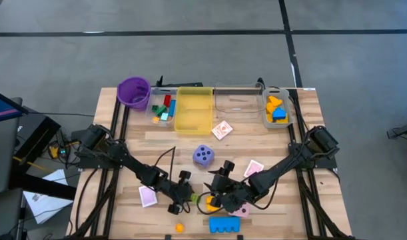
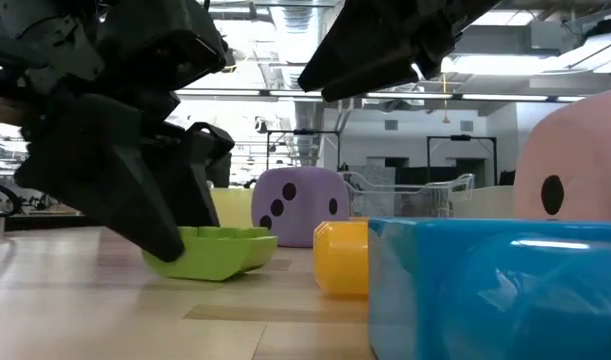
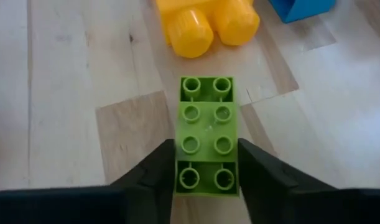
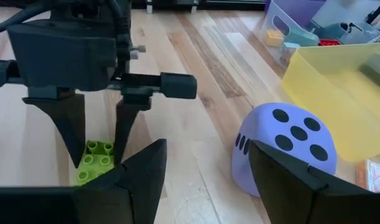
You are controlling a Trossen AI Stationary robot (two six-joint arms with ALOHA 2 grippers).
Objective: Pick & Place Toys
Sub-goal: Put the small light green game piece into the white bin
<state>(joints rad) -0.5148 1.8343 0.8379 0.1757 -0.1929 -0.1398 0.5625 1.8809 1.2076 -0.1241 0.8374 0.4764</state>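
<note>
The left gripper (image 3: 206, 163) sits low on the table's (image 1: 123, 210) near side, its two fingers pressed against the long sides of a green brick (image 3: 206, 135) that lies flat on the wood — a clamped grasp, with a yellow brick (image 3: 208, 23) just beyond it. The right gripper (image 4: 205, 177) hovers close by at about three o'clock from the left one, fingers parted and holding nothing — the purple die (image 4: 283, 152) stands just ahead of it, toward twelve o'clock on the table
</note>
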